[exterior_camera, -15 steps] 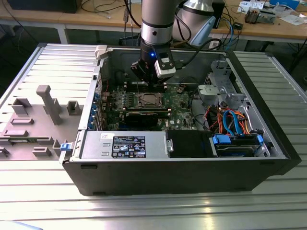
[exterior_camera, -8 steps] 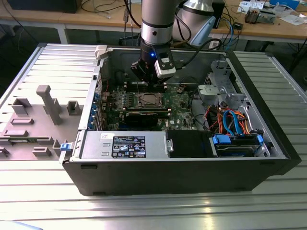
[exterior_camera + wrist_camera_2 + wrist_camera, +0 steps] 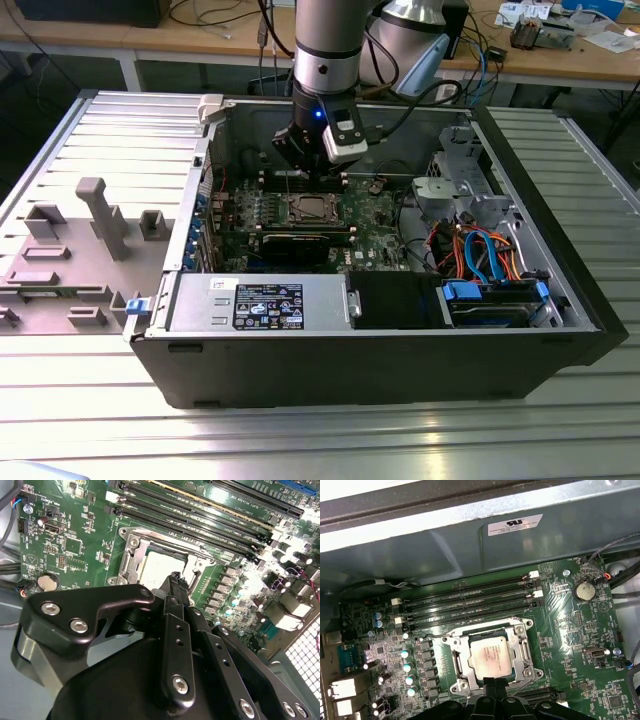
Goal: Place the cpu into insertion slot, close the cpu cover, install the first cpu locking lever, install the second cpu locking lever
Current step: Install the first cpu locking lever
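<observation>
I see the cpu [image 3: 490,656] sitting in the slot [image 3: 454,641] on the green board [image 3: 570,645]. The cover [image 3: 520,652] lies flat down around the cpu, and the cpu's grey top shows through the big hole in the cover. The gripper [image 3: 175,578] hangs right over the middle of the cpu. Its two fingers [image 3: 176,610] are pressed together at the tip. The tip is above the cpu and does not touch it. The memory slots lie side by side, just beside the cpu. A round silver battery [image 3: 584,591] sits well apart from the cpu, past one end of the memory slots. In the exterior view the arm [image 3: 325,50] reaches into the open case [image 3: 380,370] from above the cpu, and a blue light [image 3: 318,112] glows on the arm above the cpu
</observation>
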Available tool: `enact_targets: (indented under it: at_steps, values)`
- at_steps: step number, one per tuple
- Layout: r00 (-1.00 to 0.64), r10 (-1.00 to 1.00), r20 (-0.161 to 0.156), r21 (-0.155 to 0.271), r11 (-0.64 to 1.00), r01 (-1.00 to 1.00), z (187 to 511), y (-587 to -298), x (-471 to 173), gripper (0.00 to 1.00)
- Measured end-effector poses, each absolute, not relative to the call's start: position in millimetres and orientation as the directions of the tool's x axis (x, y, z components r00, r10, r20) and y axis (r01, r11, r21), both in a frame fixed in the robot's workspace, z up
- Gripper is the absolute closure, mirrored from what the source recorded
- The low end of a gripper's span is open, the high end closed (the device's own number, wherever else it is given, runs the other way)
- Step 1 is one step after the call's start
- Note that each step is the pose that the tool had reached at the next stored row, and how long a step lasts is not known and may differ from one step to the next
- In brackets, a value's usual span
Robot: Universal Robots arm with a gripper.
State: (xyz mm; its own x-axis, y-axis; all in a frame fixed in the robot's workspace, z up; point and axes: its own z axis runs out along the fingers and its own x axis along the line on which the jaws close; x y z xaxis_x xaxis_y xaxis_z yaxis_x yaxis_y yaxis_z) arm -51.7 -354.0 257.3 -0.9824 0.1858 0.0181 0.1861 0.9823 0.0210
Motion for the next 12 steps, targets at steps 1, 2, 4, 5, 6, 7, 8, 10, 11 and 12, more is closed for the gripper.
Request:
enact_targets:
  at_steps: [1,2,4,5,6,7,8,10,11,12]
  values:
    - [-0.983,0.184,0.018,0.021,0.983,0.184,257.3,-354.0,-51.7,0.89]
    - [-0.983,0.182,0.018,0.021,0.983,0.182,257.3,-354.0,-51.7,0.89]
    - [-0.984,0.179,0.018,0.021,0.983,0.18,257.3,-353.9,-51.8,0.89]
    - [-0.984,0.179,0.018,0.021,0.984,0.179,257.3,-353.9,-51.8,0.89]
    - [-0.984,0.178,0.018,0.021,0.984,0.178,257.3,-353.9,-51.8,0.89]
    - [-0.984,0.177,0.018,0.021,0.984,0.178,257.3,-353.9,-51.8,0.89]
    - [-0.984,0.176,0.018,0.021,0.984,0.177,257.3,-353.9,-51.8,0.89]
    - [-0.984,0.175,0.018,0.021,0.984,0.175,257.3,-353.9,-51.8,0.89]
    - [-0.985,0.174,0.018,0.021,0.985,0.174,257.3,-353.9,-51.8,0.89]
    - [-0.985,0.173,0.018,0.021,0.985,0.173,257.3,-353.9,-51.8,0.89]
